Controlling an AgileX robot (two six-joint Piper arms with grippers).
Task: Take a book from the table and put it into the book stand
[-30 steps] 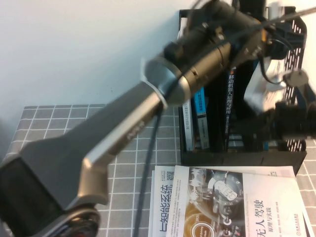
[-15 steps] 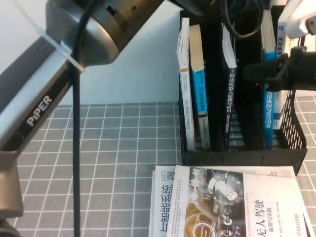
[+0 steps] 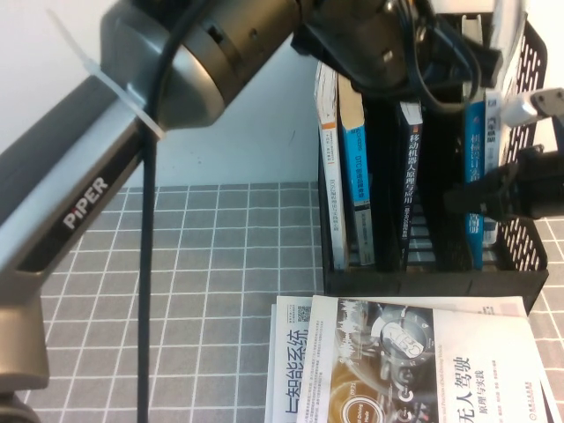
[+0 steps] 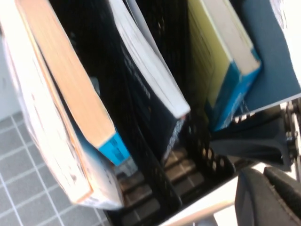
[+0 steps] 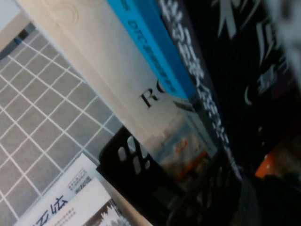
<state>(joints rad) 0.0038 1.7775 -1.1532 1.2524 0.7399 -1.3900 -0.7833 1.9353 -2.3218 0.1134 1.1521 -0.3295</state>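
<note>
Nearest you, two books lie flat on the grey gridded bench (image 3: 220, 291). The upper one (image 3: 423, 370) has a brown-gold round graphic and black characters reading 无人驾驶. The white one (image 3: 291, 370) under it carries blue Chinese characters.

Just beyond them stands the black book stand (image 3: 432, 282), its slots holding upright books. One dark blue spine (image 3: 411, 176) bears white Chinese writing.

The white book (image 3: 505, 26) stands in the stand's right-hand slot beside a blue spine (image 3: 476, 167). Its printed spine shows in part, and its title is unreadable.

The right gripper (image 3: 480, 198) is level with that slot, at the stand's front right. You cannot tell how its jaws stand.

The left arm (image 3: 88, 194), labelled "PiPER", reaches up over the stand. The left gripper (image 3: 414, 62) hangs above the slots, its jaws likewise impossible to judge.
</note>
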